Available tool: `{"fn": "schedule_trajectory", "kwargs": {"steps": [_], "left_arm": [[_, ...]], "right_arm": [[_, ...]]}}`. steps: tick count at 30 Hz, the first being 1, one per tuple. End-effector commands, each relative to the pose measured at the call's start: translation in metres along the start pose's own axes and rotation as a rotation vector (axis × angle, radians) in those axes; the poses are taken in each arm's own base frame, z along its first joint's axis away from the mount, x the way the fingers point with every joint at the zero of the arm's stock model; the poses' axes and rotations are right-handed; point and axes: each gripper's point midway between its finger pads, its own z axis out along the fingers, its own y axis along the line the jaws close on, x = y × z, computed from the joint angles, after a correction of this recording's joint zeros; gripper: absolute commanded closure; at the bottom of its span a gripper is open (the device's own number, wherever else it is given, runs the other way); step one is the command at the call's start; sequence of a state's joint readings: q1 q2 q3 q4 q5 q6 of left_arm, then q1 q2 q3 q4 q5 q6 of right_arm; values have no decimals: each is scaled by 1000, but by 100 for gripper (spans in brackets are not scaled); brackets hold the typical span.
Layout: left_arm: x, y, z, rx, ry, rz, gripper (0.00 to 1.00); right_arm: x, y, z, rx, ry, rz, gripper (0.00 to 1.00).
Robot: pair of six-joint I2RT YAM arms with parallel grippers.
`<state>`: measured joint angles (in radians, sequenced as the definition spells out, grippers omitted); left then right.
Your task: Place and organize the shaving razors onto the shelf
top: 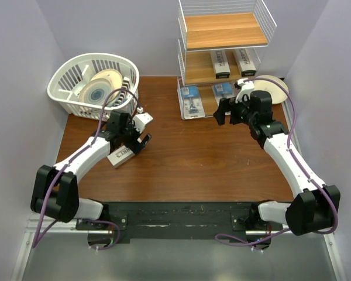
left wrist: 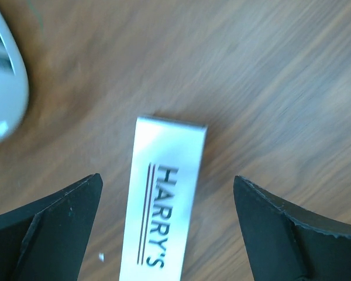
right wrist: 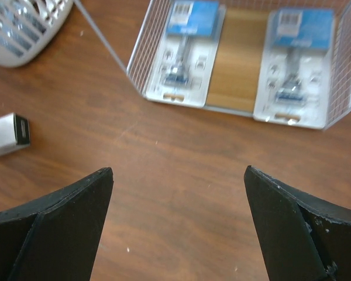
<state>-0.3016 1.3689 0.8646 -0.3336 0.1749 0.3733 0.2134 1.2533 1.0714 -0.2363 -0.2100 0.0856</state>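
The left hand (left wrist: 167,177) is spread wide, its fingers either side of one HARRY'S box (left wrist: 164,146) lying flat on the table (left wrist: 269,88) — neither finger touches it. The right hand (right wrist: 178,170) is likewise spread and holds nothing, above the table in front of the shelf (top: 225,30). Lowest tier: two blister packs (right wrist: 184,52) side by side. Middle tier: two HARRY'S boxes (top: 220,63). The white basket (top: 64,82) — near the left hand — holds round plates (top: 99,88).

I am seeing dark lettering on a white box (left wrist: 164,193) against the brown woodgrain table (left wrist: 269,70). The blister packs (right wrist: 184,52) are showing blue cards.
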Motion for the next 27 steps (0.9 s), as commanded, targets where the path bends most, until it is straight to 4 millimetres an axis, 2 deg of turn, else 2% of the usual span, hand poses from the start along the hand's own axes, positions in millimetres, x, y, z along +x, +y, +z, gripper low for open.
{"fn": "schedule_trajectory", "kwargs": {"steps": [1,3,4,6,7,9,10,11,12,15,19,20,22,23,25,26,27], "left_arm": [[35,18,3,-29,158,22,0],[37,20,9,-6,179,8,0],[47,11,17,48,221,-7,0],[49,10,23,79,248,-18,0],[58,2,29,132,285,-27,0],[57,-2,33,179,298,-19,0],[66,-9,37,220,334,-30,0],[63,-8,39,231,333,-25,1],[64,-10,41,249,341,-23,11],[63,-24,43,344,333,0,27],[44,-56,43,478,255,145,33],[33,-72,45,512,236,228,33],[22,-88,47,558,212,372,34],[6,-105,49,593,171,497,34],[-6,-121,52,627,150,612,34],[-25,-135,54,640,99,733,34],[-26,-141,56,659,109,787,34]], "right_arm": [[-1,12,-11,-58,-14,1,1],[-2,13,-13,-62,-16,-6,1],[-1,13,-15,-66,-15,-14,1],[-1,14,-17,-66,-17,-24,1],[-1,14,-18,-68,-19,-28,1],[-2,14,-19,-66,-23,-36,1],[-1,14,-21,-69,-25,-43,1],[-1,15,-22,-74,-28,-49,1],[-1,15,-22,-76,-29,-61,1],[0,11,-26,-59,-33,-85,1],[5,2,-29,-16,-22,-81,1],[6,0,-30,-7,-19,-77,1],[10,-10,-32,24,-8,-103,1],[12,-13,-32,38,-3,-110,1],[22,-27,-33,95,20,-119,1],[26,-31,-34,112,30,-119,1],[32,-37,-34,131,44,-127,1]]}}
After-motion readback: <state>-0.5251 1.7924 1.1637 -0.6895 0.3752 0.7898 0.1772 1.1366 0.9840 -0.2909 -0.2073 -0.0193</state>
